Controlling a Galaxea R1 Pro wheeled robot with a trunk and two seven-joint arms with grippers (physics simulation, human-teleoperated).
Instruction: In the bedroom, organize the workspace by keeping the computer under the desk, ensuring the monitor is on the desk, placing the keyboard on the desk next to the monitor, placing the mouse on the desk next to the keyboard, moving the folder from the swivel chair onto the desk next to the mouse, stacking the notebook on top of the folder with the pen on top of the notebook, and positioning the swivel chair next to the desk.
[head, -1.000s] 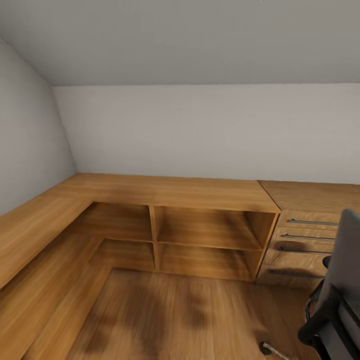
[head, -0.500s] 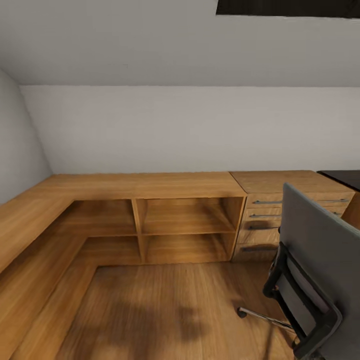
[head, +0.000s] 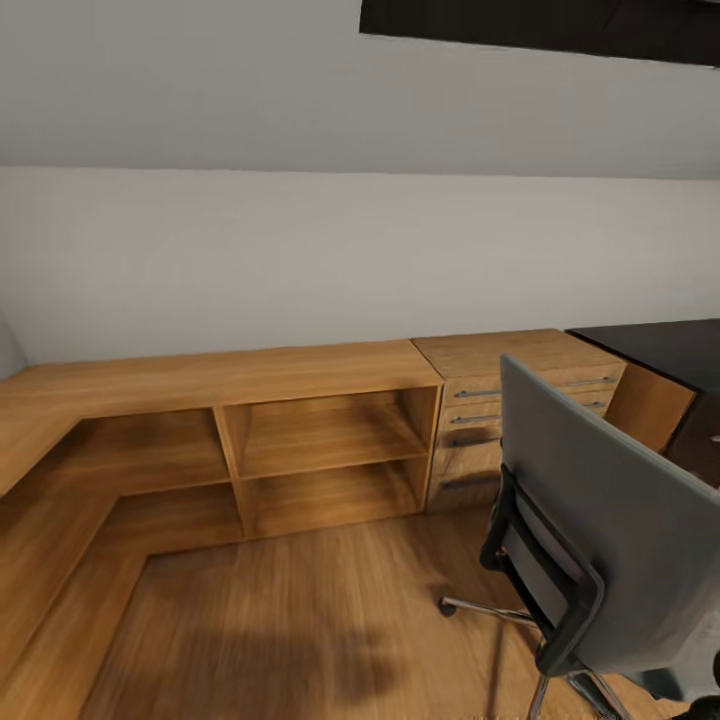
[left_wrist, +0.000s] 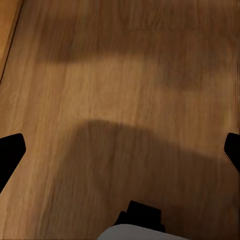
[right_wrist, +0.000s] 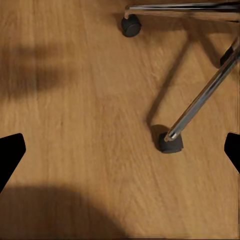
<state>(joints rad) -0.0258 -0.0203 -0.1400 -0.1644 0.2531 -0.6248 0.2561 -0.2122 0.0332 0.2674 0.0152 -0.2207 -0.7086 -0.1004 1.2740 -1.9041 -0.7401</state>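
Swivel chair (head: 600, 560) nearer, beside desk (head: 665, 350)

Grey-backed swivel chair (head: 610, 520) (black arms, chrome legs) on wood-grain floor (head: 300, 620), beside black desk (head: 660, 350).

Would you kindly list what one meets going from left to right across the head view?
Open wooden shelf unit → light wooden drawer cabinet → swivel chair → black desk.
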